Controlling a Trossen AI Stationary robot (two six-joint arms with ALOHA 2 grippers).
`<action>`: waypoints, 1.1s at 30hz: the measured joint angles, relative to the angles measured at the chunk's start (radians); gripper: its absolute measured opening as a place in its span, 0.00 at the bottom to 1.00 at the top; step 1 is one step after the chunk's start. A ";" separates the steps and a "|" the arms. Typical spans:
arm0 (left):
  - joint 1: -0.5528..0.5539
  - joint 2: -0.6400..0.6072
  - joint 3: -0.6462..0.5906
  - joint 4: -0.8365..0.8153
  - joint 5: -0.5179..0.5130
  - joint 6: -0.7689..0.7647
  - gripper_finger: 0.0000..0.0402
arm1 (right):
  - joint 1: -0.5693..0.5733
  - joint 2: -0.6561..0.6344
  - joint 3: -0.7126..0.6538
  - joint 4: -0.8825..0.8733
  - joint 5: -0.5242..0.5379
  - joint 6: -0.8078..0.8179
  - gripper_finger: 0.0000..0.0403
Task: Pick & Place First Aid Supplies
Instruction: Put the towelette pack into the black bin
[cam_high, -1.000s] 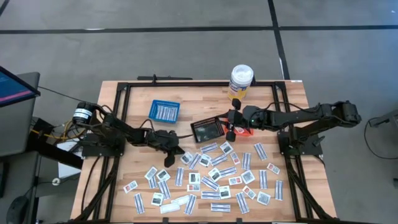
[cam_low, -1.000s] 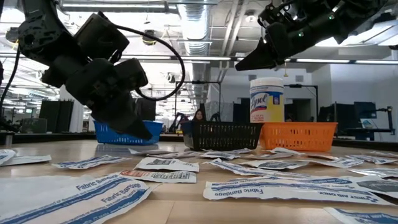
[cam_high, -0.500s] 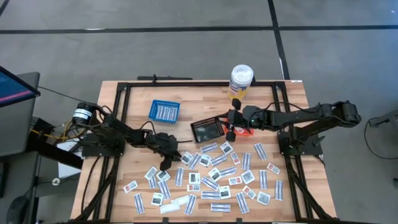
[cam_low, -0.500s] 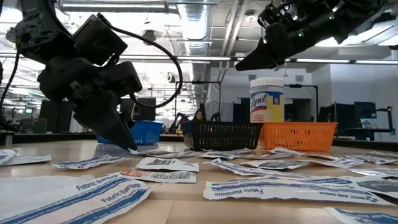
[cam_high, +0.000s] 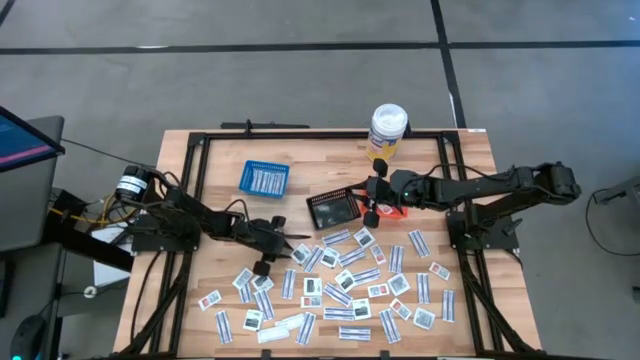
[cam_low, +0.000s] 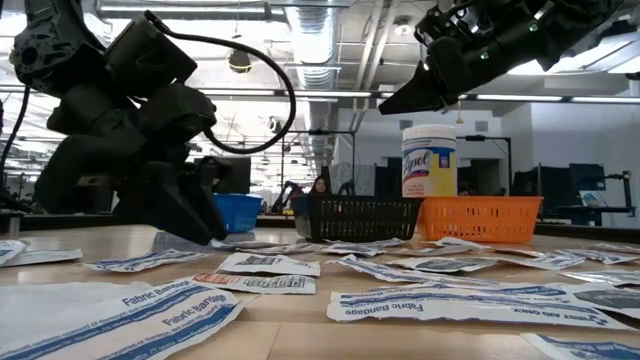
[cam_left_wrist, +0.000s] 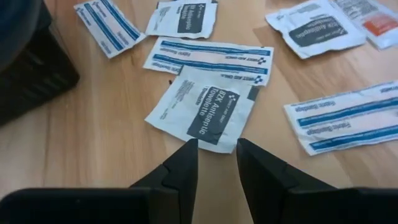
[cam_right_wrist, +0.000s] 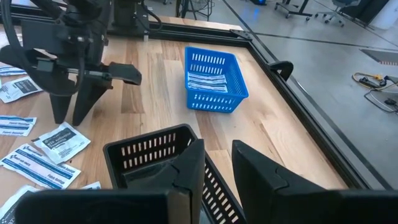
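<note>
A: First aid packets lie scattered over the bench's near half; one BZK antiseptic towelette lies flat just ahead of the left gripper.

B: Left gripper state?

A: Fingers a narrow gap apart, tips down by the wood, nothing between them. In the high view it sits left of the pile.

B: Right gripper?

A: It hangs above the black basket, beside the orange basket toward the far edge. Fingers stand slightly apart; they hold nothing.

B: Other items?

A: Blue basket holds some strips; Lysol wipes canister stands at the far edge.
</note>
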 joint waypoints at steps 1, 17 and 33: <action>0.000 0.000 0.000 0.000 0.000 0.015 0.28 | 0.000 0.000 0.000 0.000 0.000 0.000 0.19; 0.008 0.046 0.001 0.057 0.020 0.035 0.21 | 0.000 0.000 0.000 0.000 0.000 0.000 0.19; 0.009 0.048 0.001 0.079 0.001 0.070 0.01 | 0.000 0.000 0.000 0.000 0.000 0.000 0.19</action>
